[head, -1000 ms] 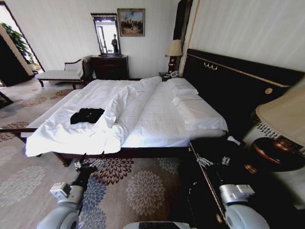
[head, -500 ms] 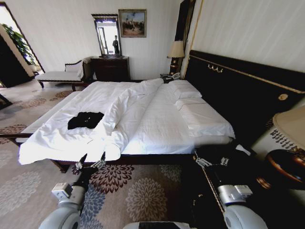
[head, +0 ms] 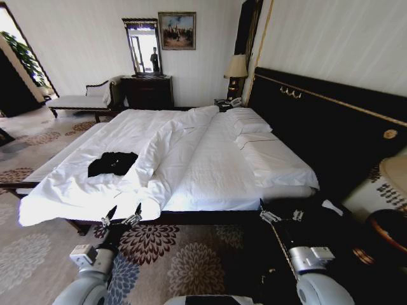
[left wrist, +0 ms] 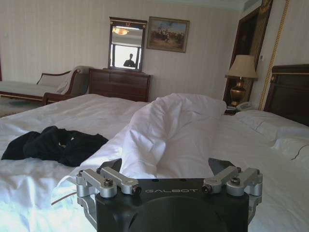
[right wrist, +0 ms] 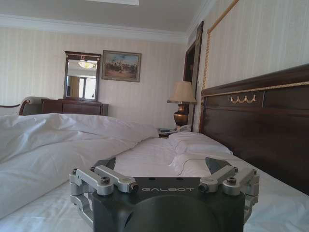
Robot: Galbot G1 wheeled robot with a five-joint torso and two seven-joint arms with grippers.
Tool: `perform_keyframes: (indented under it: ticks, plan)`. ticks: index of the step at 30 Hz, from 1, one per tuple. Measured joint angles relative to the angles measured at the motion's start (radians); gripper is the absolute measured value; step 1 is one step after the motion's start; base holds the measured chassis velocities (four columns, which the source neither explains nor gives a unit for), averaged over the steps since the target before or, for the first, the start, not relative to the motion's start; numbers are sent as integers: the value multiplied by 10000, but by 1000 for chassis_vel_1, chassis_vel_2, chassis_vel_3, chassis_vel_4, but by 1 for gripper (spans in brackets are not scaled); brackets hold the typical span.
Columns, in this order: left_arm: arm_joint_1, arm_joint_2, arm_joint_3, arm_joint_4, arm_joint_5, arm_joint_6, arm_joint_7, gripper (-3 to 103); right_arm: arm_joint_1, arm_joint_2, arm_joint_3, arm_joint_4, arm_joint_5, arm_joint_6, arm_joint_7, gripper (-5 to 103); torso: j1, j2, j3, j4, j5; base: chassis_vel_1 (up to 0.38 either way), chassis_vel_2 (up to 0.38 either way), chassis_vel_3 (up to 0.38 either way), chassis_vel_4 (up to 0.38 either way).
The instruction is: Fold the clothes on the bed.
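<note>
Across the middle of the room stretches the bed, white-sheeted, with its tall dark headboard running along the 3 o'clock side. A white duvet lies thrown back in a long ridge down the mattress, spilling over the near edge at about 7 o'clock. It stands between the robot's left arm and the far half of the bed. On the spread duvet beside that ridge, toward 9 o'clock, the clothes sit as a crumpled black heap, well apart from both arms. Pillows are stacked against the headboard. Beyond the bed at 12 o'clock are a dark dresser with a mirror, a framed painting, and a pale bench off toward 10 o'clock. A lamp stands by the headboard's far end. Patterned carpet covers the floor below. The left gripper hangs just short of the bed's near edge at 7 o'clock, fingers spread wide and empty. The right gripper hovers at 5 o'clock near the bed's corner, its fingers likewise parted around nothing.
</note>
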Motion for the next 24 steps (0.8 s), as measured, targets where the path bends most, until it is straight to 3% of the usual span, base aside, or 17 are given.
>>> perform_keyframes:
  ticks: [24]
  plan:
    - [-1,6,16,53,-28,-37,16,100,-37,39,73,35,-280,-41,-50,100,-1,0,0,0,1,-43,60,46,-64]
